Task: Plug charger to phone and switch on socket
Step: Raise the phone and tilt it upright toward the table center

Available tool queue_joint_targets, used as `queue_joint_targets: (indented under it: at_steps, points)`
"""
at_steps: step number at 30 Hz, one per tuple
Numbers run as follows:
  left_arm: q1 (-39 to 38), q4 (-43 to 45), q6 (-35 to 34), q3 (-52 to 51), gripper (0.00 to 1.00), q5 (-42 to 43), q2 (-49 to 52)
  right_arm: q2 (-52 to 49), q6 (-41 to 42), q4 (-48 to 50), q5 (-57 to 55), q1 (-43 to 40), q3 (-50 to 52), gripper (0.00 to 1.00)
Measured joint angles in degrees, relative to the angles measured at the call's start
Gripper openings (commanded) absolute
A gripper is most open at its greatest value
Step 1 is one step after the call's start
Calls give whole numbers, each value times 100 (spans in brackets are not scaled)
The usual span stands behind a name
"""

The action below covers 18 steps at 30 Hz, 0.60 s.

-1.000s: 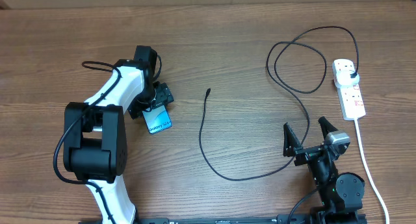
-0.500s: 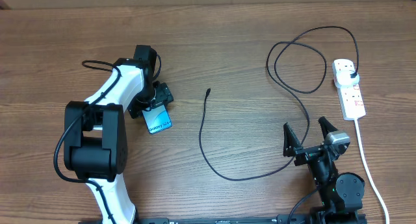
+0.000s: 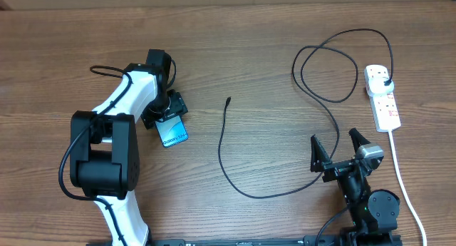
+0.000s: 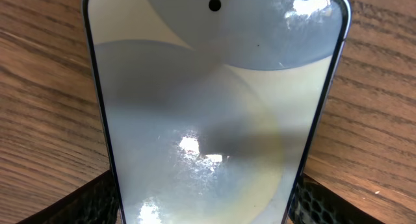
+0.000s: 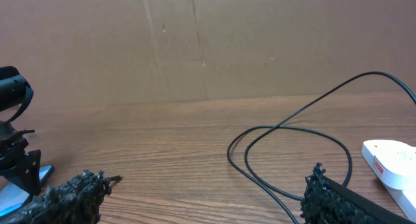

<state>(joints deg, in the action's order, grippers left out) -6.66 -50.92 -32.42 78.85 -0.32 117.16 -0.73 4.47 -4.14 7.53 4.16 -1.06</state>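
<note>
Barely shifted since a second ago, the left end effector (image 3: pixel 169 108) grasps the phone (image 3: pixel 174 132) at the worktop's (image 3: pixel 271 60) left. Overhead: the charger (image 3: pixel 221 157) lies apart at centre, its plug seated in the socket (image 3: pixel 385 107) at far right; the right end effector (image 3: pixel 333 137) is released, touching nothing. Left wrist: phone (image 4: pixel 208 120) screen-up, clamped between fingers (image 4: pixel 97 201). Right wrist: charger (image 5: pixel 292 130) looped, socket (image 5: pixel 390 160) beside it.

table (image 3: pixel 271 75): brown wood grain | backdrop (image 5: pixel 195 42): plain cardboard wall behind table
</note>
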Motion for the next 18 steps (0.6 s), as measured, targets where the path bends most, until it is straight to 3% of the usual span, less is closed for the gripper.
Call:
queue_joint_targets:
  at_steps: [8, 18]
  points:
    - [20, -212, 37, 186, 72, 55, 94, 0, 2, 0, 2, 0, 0, 100]
    - [42, -1235, 136, 1196, 72, 337, 437, 0, 0, 2, 2, 2, 0, 100]
